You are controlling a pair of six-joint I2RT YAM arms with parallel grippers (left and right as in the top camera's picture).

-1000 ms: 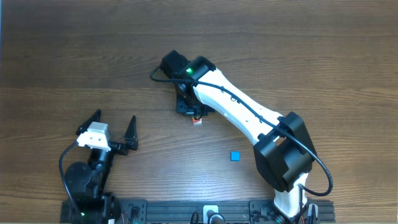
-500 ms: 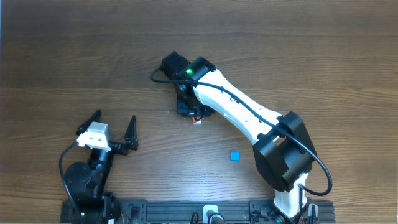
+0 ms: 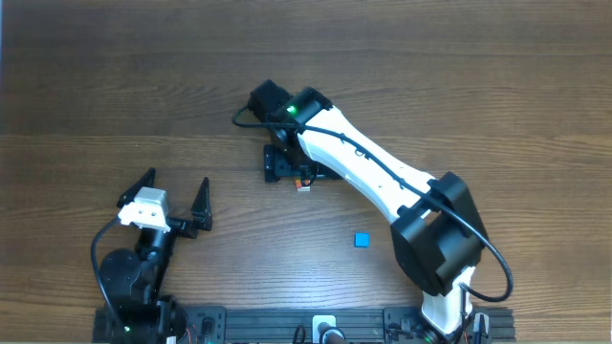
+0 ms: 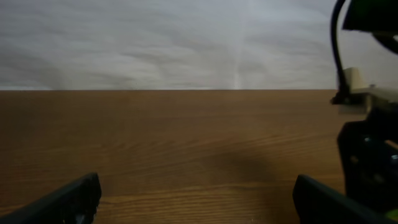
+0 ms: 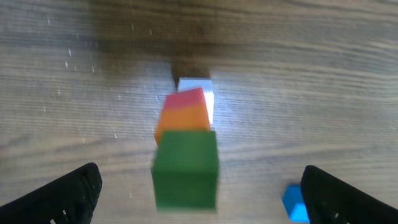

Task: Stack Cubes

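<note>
Right jaws wide open, empty, over the cube stack (image 5: 185, 143), clear both sides; blue cube (image 5: 295, 202) off to one side; left jaws open, empty

Five cubes are sitting on one wooden table (image 3: 497, 96). One green cube (image 5: 185, 165), one orange cube (image 5: 182, 119), one red cube (image 5: 186, 98) and one white cube (image 5: 200, 86) are forming a single stack of four, and one blue cube (image 5: 295, 203) is lying apart. Two arms are standing at the table, the left arm (image 3: 143, 258) and the right arm (image 3: 373, 177), each carrying one gripper: the left gripper (image 4: 199, 202) and the right gripper (image 5: 202, 199), two fingers apiece, four in all
</note>
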